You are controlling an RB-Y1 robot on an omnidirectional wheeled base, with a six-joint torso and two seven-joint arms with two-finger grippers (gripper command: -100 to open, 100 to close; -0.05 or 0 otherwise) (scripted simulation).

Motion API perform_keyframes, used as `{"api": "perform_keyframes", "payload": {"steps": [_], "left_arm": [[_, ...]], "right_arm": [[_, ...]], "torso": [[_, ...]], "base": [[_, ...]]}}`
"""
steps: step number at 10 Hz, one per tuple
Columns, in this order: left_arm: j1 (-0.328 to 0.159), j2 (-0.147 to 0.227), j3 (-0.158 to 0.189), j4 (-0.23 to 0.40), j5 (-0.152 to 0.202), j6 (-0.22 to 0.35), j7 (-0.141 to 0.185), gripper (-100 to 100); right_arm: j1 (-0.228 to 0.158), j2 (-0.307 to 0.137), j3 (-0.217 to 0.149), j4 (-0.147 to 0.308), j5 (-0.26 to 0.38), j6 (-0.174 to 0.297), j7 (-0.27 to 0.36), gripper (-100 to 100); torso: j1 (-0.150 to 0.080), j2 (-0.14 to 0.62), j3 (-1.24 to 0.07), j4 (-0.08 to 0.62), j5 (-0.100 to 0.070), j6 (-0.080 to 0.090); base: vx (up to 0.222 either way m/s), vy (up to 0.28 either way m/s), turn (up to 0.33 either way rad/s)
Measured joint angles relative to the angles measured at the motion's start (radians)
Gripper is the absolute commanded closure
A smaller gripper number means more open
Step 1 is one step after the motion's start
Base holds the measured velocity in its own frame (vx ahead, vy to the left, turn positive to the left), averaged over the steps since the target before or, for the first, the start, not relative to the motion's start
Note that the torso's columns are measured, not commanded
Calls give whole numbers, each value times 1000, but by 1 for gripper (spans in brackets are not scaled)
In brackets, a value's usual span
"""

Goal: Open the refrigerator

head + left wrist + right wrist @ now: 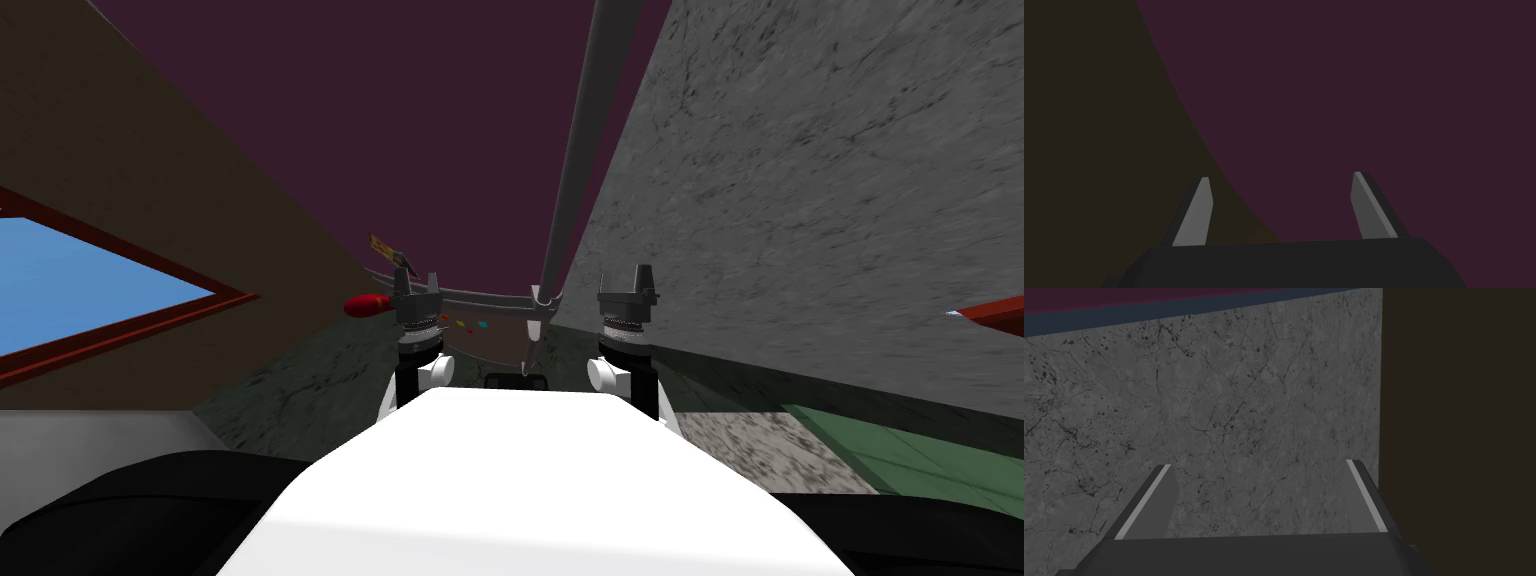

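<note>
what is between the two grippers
In the head view, a thin grey bar rises between the left gripper and the right gripper; both are open.

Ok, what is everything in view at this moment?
window: one, blue pane in a red-brown frame, far left beside the brown wall
brown wall: one, brown, left
maroon surface: one, maroon, ahead between the two walls
grey wall: one, grey and marbled, right
bar: one, grey, long and thin, running down to between the grippers
red object: one, red, beside the left gripper, too small to identify
coloured bits: several, yellow, red and teal, between the grippers
left gripper: one, grey fingers, open, facing the maroon surface
right gripper: one, grey fingers, open, facing the grey wall
</note>
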Motion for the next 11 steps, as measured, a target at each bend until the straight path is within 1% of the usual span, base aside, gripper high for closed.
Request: {"api": "perform_keyframes", "payload": {"steps": [1, 2, 9, 10, 11], "left_arm": [[0, 0, 0, 0, 0, 0, 0, 0], [0, 0, 0, 0, 0, 0, 0, 0], [0, 0, 0, 0, 0, 0, 0, 0], [0, 0, 0, 0, 0, 0, 0, -100], [-5, 16, 2, 3, -1, 4, 1, -100]], "right_arm": [[0, 0, 0, 0, 0, 0, 0, 0], [0, 0, 0, 0, 0, 0, 0, 0], [0, 0, 0, 0, 0, 0, 0, 0], [0, 0, 0, 0, 0, 0, 0, 0], [0, 0, 0, 0, 0, 0, 0, 0]], "torso": [[0, 40, -82, 41, 0, 0], [0, 104, -209, 105, 0, 0], [0, 618, -1234, 617, 0, 0], [0, 691, -1382, 691, 0, 0], [-4, 713, -1449, 726, 1, 0]], "base": [[0, 0, 0], [0, 0, 0], [0, 0, 0], [-54, -5, -5], [-37, -33, -18]]}}
